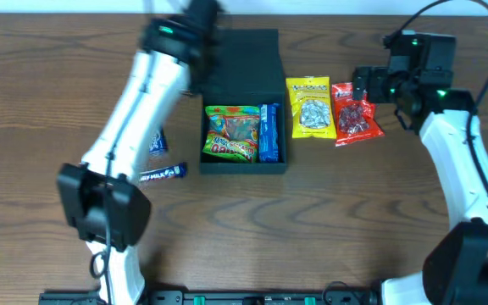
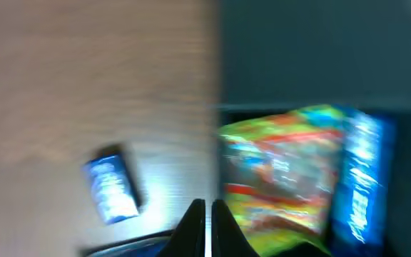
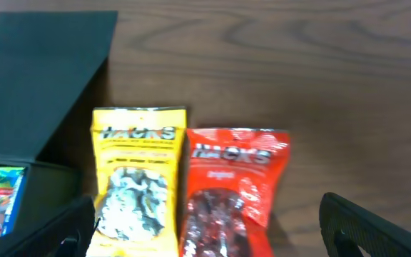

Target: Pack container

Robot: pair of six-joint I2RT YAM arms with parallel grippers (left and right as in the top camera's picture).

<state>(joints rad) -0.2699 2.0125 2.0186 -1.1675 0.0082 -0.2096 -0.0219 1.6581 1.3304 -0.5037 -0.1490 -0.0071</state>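
Observation:
The dark container [image 1: 242,165] stands open at the table's middle, its flap lid [image 1: 242,63] folded back. Inside lie a green-orange snack packet [image 1: 232,133] and a blue packet [image 1: 269,132]; both show blurred in the left wrist view, the packet [image 2: 284,168] beside the blue one [image 2: 362,178]. My left gripper [image 2: 207,214] is shut and empty, above the table by the container's left wall. My right gripper [image 3: 209,235] is open wide above a yellow packet [image 3: 138,178] and a red packet [image 3: 227,193], which lie right of the container [image 3: 41,78].
Two small blue wrapped bars lie left of the container, one upright [image 1: 157,142] and one flat [image 1: 163,174]; the upright one shows in the left wrist view [image 2: 111,185]. The yellow [image 1: 311,107] and red [image 1: 356,113] packets lie side by side.

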